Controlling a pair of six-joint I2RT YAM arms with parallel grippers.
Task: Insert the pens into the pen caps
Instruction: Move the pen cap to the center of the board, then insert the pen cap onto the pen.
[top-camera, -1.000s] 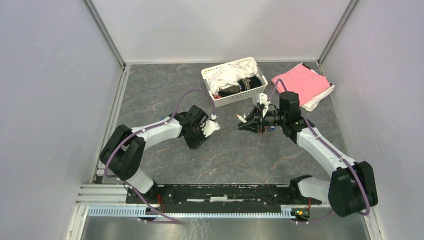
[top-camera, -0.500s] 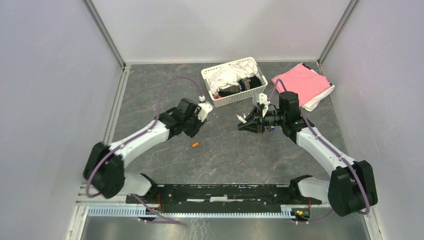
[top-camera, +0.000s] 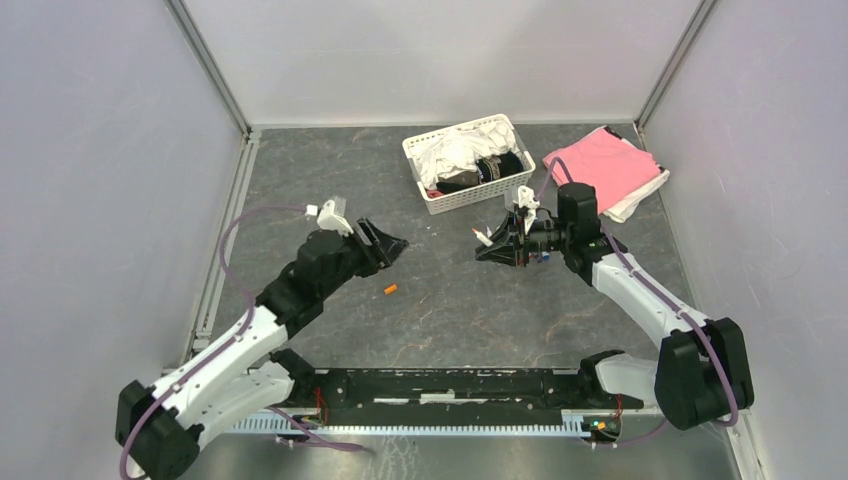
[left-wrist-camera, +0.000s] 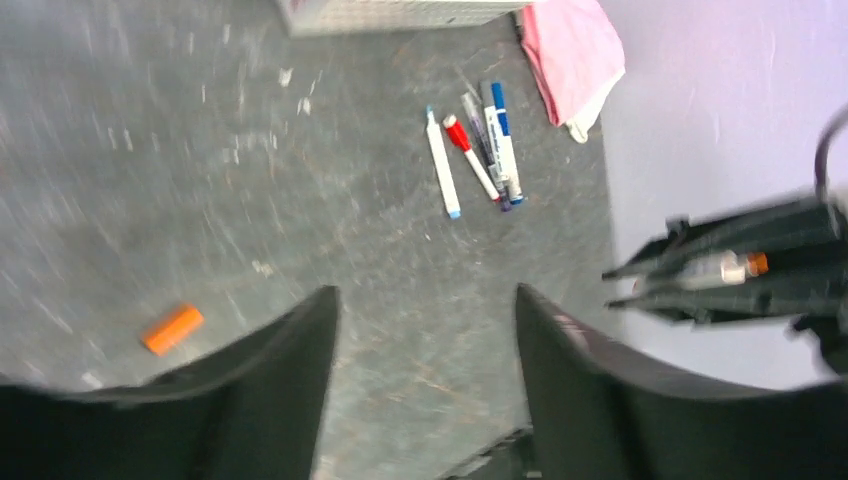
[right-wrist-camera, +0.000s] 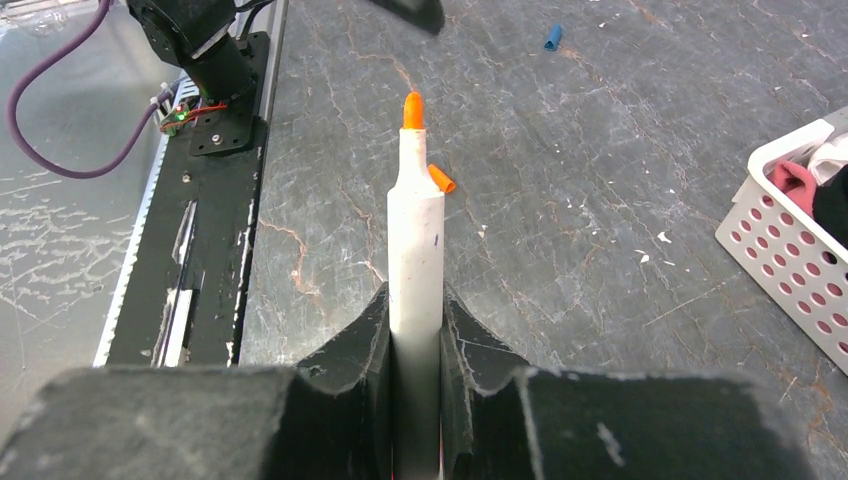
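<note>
My right jaws clamp the bare orange-tipped pen (right-wrist-camera: 414, 230); its orange cap (left-wrist-camera: 172, 329) lies loose on the counter (left-wrist-camera: 350, 260) below my wide, empty left jaws. Five more pens (left-wrist-camera: 501, 130) wait far right.

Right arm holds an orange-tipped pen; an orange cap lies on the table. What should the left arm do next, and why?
Probably lower the left gripper onto the orange cap and close on it. Its jaws stand open and empty, the cap lies loose on the table, and the right gripper grips the uncapped orange-tipped pen, a colour match.
</note>
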